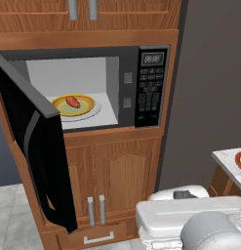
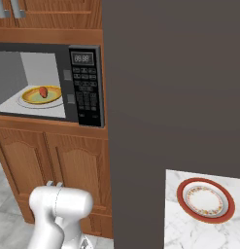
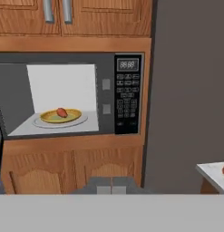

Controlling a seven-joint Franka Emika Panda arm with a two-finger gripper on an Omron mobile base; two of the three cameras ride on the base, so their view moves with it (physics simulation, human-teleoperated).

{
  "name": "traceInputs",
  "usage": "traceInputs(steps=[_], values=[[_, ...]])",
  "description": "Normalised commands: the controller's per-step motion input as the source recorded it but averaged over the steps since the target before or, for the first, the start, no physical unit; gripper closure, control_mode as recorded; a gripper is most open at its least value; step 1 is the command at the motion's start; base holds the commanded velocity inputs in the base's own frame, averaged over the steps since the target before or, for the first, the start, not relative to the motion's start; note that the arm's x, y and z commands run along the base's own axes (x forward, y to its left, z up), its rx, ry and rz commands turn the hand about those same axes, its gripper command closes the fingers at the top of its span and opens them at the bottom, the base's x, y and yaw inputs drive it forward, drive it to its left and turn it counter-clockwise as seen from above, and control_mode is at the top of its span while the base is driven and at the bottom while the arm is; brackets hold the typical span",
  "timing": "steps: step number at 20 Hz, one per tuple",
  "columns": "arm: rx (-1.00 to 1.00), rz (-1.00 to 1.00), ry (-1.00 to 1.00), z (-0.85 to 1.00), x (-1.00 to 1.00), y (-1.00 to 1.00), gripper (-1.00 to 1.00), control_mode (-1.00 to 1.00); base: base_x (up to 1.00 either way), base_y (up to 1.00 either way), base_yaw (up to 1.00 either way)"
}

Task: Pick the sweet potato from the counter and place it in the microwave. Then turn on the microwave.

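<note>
Sweet potato [image 1: 72, 101] on the yellow plate [image 1: 88, 108] inside the microwave [image 1: 92, 88], whose door [image 1: 36, 141] stands swung wide to the left. We see the tuber lying roughly at the plate's centre, the plate resting on the light grey cavity floor [image 1: 110, 114]; the right base view and the hand view show the same arrangement from other angles. The keypad [image 1: 152, 90] and small display [image 1: 152, 59] occupy the panel at the right of the cavity.

We judge the tuber to be light, stiff and firm, with a dry skin that grips well and is not fragile. Its tapered ends would slip from flat pads, so a hold across the thick middle, with the fingers square to the long axis, appears best.

The gripper [image 3: 111, 185] sits low in the hand view, well back from the microwave and facing it. Its finger tips [image 3: 102, 183] appear close together with nothing between them, though the view is too cropped for certainty.

We judge placement complete; closing the door and pressing the start button remain. A red-rimmed plate [image 2: 205, 200] rests on the counter [image 2: 180, 228] to the right.
</note>
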Motion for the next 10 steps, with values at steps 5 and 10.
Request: traceInputs(steps=[5,10], values=[[0.00,0.00,-0.17,0.00,-0.82,0.28,1.00,-1.00,0.00,0.00,0.00],[0.00,0.00,-0.17,0.00,-0.09,0.33,1.00,-1.00,0.00,0.00,0.00]])
